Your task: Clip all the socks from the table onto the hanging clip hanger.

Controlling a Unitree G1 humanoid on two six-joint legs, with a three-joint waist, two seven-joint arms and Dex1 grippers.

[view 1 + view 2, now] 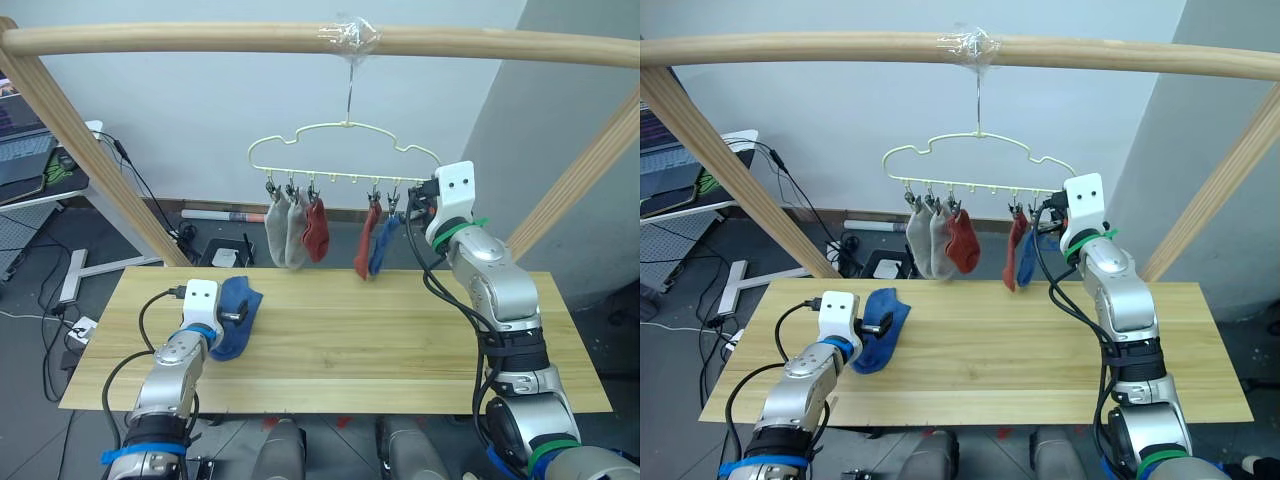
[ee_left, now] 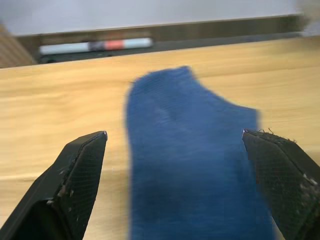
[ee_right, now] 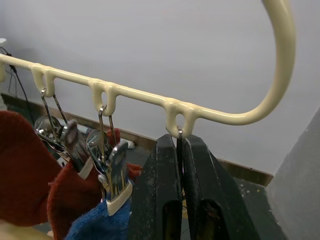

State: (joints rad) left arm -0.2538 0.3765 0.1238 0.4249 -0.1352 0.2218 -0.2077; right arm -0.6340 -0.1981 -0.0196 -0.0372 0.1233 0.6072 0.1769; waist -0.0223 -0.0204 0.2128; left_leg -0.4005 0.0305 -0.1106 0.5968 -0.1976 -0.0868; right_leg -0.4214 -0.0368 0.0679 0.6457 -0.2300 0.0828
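Hanging from the clip hanger (image 1: pixel 345 150) are five socks: two grey (image 1: pixel 284 232), one rust-red (image 1: pixel 315 229), another rust-red (image 1: pixel 366 246) and a blue (image 1: pixel 381 246). One blue sock (image 1: pixel 233 315) is left, at nine o'clock on the tabletop (image 1: pixel 400 340). Left tool (image 2: pixel 175 150) gapes wide around it. Right tool (image 3: pixel 181 165) is pinched on the end clip at three o'clock.

A pale wall (image 1: pixel 200 120) is standing behind the table (image 1: pixel 400 340), turning a grey corner (image 1: pixel 560 120) off its right end. A round wooden pole frame (image 1: pixel 180 40) is spanning overhead. Beyond the left edge, a laptop (image 1: pixel 20 135) is sitting on a side desk, with cables (image 1: pixel 50 330) trailing over the dark floor (image 1: pixel 30 350).
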